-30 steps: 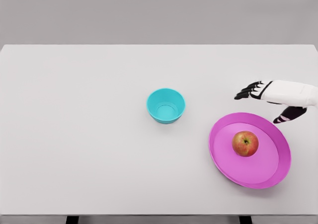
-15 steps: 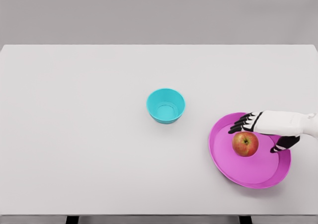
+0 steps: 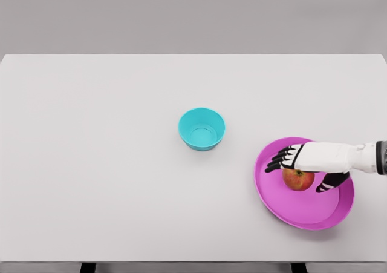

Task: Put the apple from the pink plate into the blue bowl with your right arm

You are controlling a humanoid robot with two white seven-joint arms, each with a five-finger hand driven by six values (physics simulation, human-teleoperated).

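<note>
A red-yellow apple (image 3: 296, 180) lies on the pink plate (image 3: 302, 209) at the table's right front. My right hand (image 3: 302, 169) comes in from the right edge and hovers right over the apple, covering its top half. The black fingers (image 3: 278, 161) are spread past the apple's left side and the thumb (image 3: 329, 182) hangs at its right; they hold nothing. The blue bowl (image 3: 202, 128) stands empty near the table's middle, well to the left of the plate. The left arm does not show.
The white table (image 3: 97, 164) carries only the bowl and the plate. Its far edge runs along the top, its front edge along the bottom of the view.
My right hand has come down and toward the front-left, from behind the plate to right above the apple. The apple, plate and bowl have stayed put.
</note>
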